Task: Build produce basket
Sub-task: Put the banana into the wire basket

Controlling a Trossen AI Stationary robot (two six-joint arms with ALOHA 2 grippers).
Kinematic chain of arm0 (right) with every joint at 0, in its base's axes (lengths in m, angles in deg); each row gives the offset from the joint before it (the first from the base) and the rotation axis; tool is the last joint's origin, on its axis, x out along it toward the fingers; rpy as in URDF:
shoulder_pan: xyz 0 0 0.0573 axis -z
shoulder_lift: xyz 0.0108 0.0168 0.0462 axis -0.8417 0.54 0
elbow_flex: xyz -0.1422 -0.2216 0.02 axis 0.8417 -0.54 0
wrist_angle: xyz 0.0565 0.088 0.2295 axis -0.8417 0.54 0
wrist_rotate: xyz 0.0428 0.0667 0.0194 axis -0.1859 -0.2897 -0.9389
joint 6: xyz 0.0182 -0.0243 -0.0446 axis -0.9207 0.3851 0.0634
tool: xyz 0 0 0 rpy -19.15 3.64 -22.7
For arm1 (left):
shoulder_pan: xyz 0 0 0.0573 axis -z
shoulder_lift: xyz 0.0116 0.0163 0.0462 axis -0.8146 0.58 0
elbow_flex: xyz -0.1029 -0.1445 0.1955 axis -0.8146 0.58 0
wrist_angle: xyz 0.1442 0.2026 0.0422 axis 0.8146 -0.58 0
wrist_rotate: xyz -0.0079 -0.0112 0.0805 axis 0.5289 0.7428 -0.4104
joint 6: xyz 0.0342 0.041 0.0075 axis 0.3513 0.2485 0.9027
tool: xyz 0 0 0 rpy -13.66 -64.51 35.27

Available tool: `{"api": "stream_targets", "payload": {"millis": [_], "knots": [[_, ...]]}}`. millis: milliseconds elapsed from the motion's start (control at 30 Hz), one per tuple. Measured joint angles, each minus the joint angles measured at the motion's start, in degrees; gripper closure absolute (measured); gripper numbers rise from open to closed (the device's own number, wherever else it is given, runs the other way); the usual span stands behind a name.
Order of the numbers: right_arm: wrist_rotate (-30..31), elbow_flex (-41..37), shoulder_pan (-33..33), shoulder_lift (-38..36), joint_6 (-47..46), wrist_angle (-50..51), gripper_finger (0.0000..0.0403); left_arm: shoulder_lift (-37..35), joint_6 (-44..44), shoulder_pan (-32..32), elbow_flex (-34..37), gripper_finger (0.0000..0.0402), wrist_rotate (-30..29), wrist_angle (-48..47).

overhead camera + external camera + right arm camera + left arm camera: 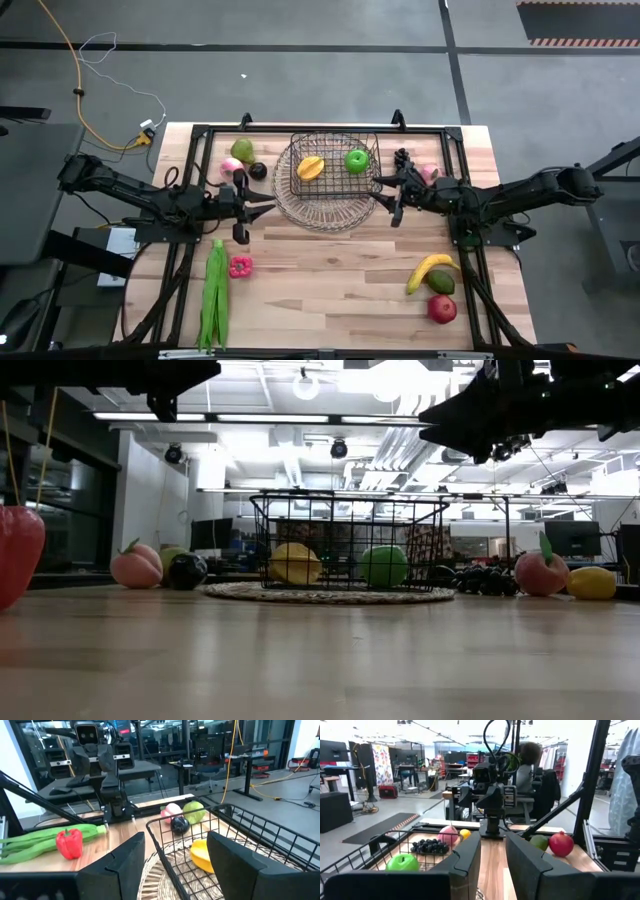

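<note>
The wire basket (pixel 330 168) stands on a round woven mat (pixel 325 210) at the table's far middle. It holds a yellow fruit (pixel 311 167) and a green apple (pixel 356 160). My left gripper (pixel 266 206) is nearly closed and empty, just left of the mat. My right gripper (pixel 385 196) is open and empty, close to the basket's near right corner (pixel 156 826). Long green pods (pixel 214 295) and a red pepper (pixel 240 266) lie near left. A banana (pixel 430 268), a green fruit (pixel 441 283) and a red fruit (pixel 442 308) lie near right.
A pear (pixel 241 150), a pink fruit (pixel 231 168) and a dark fruit (pixel 258 170) lie left of the basket. Dark grapes (pixel 403 160) and another pink fruit (pixel 428 172) lie to its right. A dark frame (pixel 300 128) runs along the table's far edge.
</note>
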Motion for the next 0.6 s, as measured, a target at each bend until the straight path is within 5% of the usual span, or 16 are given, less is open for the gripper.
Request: {"api": "stream_targets", "payload": {"millis": [433,600], "knots": [[-6.7,0.0,-0.3,0.0,0.9,-2.6,0.0197,0.0,0.0,0.0,0.0,0.0319,1.7,-0.2],[-7.6,0.3,-5.1,0.0,0.5,1.3,0.0197,0.0,0.0,0.0,0.0,0.0319,1.7,-0.2]]}}
